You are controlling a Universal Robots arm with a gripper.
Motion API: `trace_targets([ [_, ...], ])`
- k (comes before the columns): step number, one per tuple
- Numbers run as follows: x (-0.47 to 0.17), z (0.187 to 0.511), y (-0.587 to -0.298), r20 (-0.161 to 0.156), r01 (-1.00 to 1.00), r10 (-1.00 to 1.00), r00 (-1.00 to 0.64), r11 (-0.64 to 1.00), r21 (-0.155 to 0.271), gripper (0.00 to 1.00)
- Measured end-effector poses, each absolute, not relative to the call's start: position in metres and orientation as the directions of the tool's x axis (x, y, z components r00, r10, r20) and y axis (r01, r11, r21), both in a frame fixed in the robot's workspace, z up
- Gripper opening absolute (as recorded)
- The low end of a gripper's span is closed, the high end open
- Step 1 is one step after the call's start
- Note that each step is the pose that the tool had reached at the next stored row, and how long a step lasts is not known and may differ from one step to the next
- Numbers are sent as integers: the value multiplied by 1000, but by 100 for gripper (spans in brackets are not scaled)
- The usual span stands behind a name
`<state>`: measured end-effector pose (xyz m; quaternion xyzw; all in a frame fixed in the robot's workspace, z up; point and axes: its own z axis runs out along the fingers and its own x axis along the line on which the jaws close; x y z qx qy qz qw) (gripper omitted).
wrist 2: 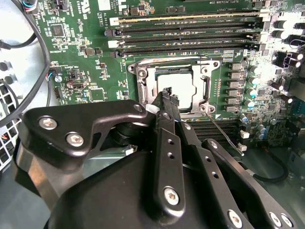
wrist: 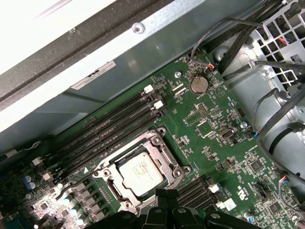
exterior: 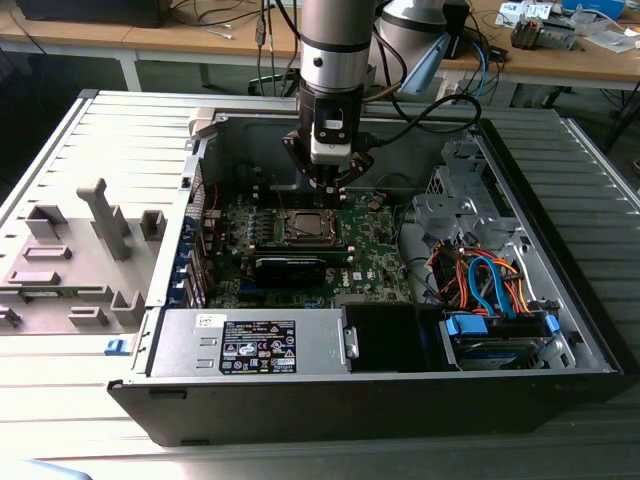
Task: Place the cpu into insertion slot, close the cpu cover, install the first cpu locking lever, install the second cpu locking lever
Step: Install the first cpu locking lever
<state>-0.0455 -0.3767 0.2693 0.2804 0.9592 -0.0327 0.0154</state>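
Exterior view: open black and grey desktop computer case (exterior: 560, 180) lying on its side on a ribbed grey metal table (exterior: 60, 400), with a grey moulded fixture (exterior: 75, 265) on the table off the case's left wall as seen from here. Inside, along the case's near edge, a silver box-shaped power supply (exterior: 250, 342); in the near right corner, a drive bay with blue and orange cables (exterior: 490, 285). Across the case floor, a green motherboard (exterior: 375, 250), and near its middle the small square dark insertion slot with a silvery metal border (exterior: 303, 227). Above the slot, hanging from a silver and grey arm (exterior: 335, 45), the black gripper (exterior: 330, 185), just over the board's far edge. Second wrist view: gripper's black fingers (wrist 2: 167, 102) drawn together, tips just at the slot's edge, clamped on nothing visible. In both wrist views, the flat square cpu with a silver-grey metal top (wrist: 142, 170) (wrist 2: 178, 86) seated in the slot, the thin silvery square cpu cover (wrist: 164, 150) lying down around it with the chip showing through its window. Beside the slot, four long narrow black memory slots (wrist: 107, 131) in parallel rows. Thin silvery wire locking lever (wrist 2: 224, 131) angled off one slot corner, not latched.
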Motion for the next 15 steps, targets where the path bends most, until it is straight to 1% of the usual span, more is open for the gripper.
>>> trace_targets([
  [15,-46,269,-377,-48,532,530,-847,845,-54,11],
])
